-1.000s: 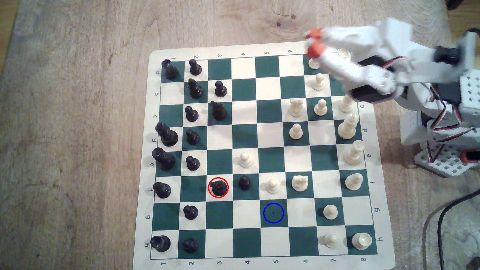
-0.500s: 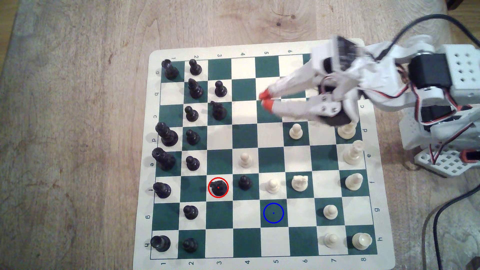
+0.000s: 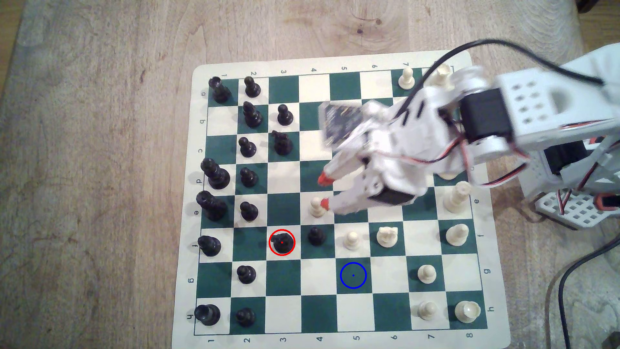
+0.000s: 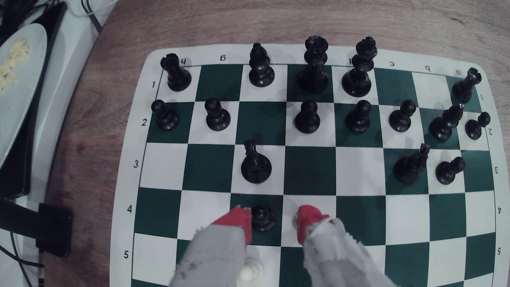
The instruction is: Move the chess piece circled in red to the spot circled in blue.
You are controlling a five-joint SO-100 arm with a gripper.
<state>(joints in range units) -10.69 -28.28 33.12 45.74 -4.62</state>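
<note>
The chess piece circled in red, a black knight point(image 3: 281, 242), stands upright on a cream square in the lower left part of the board point(image 3: 496, 302) in the exterior view. The spot circled in blue point(image 3: 353, 275) is a bare dark green square, down and to the right of it. My gripper point(image 3: 324, 190) hovers open over the board's middle, up and to the right of the knight, with nothing held. In the wrist view the knight point(image 4: 256, 165) lies just beyond the red fingertips point(image 4: 240, 220) of my gripper point(image 4: 274, 223).
A black pawn point(image 3: 316, 235) stands right of the knight, then a cream pawn point(image 3: 352, 240) and a cream knight point(image 3: 386, 236). Another cream pawn point(image 3: 316, 206) sits by the lower fingertip. Black pieces fill the board's left columns, cream ones the right. The arm's base point(image 3: 577, 204) and cables are at the right.
The gripper has swung from the board's upper right corner down and left to the middle, nearer the knight. Its fingers have spread apart. No piece has moved.
</note>
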